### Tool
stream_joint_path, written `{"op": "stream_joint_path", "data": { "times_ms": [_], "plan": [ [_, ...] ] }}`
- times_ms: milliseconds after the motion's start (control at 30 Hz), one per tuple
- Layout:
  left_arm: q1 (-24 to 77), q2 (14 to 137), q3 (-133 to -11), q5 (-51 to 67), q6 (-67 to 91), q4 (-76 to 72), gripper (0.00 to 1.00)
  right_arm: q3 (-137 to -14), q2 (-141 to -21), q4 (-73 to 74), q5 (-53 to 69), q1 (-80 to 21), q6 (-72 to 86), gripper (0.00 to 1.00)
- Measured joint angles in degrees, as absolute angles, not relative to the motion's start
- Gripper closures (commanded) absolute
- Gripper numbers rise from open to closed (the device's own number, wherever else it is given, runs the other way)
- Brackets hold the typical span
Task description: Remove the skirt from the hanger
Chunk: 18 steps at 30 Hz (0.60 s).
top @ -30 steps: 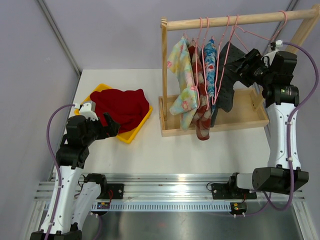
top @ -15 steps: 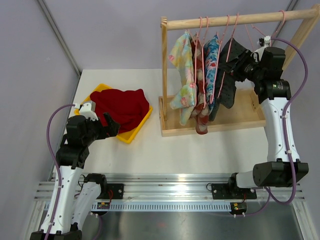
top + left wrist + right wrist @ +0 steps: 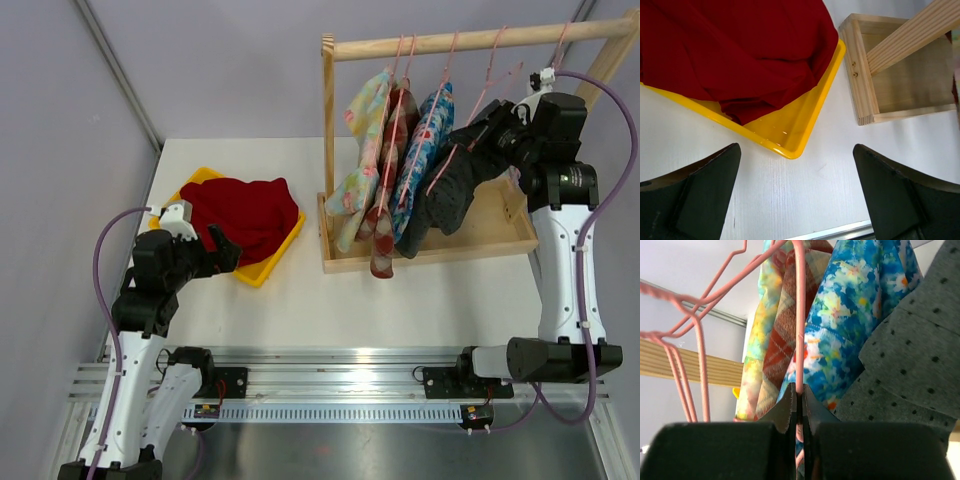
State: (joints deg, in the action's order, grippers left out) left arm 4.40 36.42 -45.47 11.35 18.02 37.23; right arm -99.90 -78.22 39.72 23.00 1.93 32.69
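Note:
A dark grey dotted skirt [image 3: 455,190] [image 3: 915,355] hangs from a pink wire hanger [image 3: 478,98] at the right end of the wooden rail [image 3: 450,40]. My right gripper [image 3: 488,135] [image 3: 799,395] is shut on a pink hanger wire [image 3: 799,315] just left of the skirt. The hangers lean and the garments swing out at an angle. My left gripper [image 3: 222,250] [image 3: 796,147] hovers open over the table beside the yellow tray [image 3: 270,268], holding nothing.
A blue floral garment [image 3: 420,165] [image 3: 855,315], a red plaid one [image 3: 390,190] and a pale floral one [image 3: 358,170] hang left of the skirt. The rack's wooden base [image 3: 500,240] [image 3: 860,75] lies below. A red cloth [image 3: 245,215] [image 3: 740,50] fills the tray.
My right gripper has closed on the pink hanger wire and pulled it, and all the hangers and garments now slant. The left arm has not moved.

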Motion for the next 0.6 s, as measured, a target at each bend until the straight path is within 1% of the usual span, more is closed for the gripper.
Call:
{"op": "stream_joint_path", "data": {
  "times_ms": [67, 167, 367, 500, 600],
  "plan": [
    [6.09, 36.60, -46.89, 11.20, 18.59, 37.15, 0.01, -99.90, -76.23, 41.76, 22.17, 1.93, 31.94, 1.00],
    [12.84, 39.03, -52.73, 8.80, 19.09, 37.50, 0.01, -99.26, -72.64, 43.70, 22.17, 1.93, 31.66, 1.00],
    [32.75, 50.72, -73.80, -1.43, 18.06, 35.53, 0.01, -96.66, -66.30, 45.54, 24.97, 1.93, 31.86, 1.00],
    [41.43, 58.41, -84.55, -5.37, 16.38, 33.71, 0.01, -96.51, -64.86, 46.57, 26.65, 1.93, 31.86, 1.00],
    [44.71, 63.22, -90.43, -5.82, 14.79, 33.04, 0.01, -97.01, -64.82, 48.23, 28.29, 1.93, 31.70, 1.00]
  ]
}}
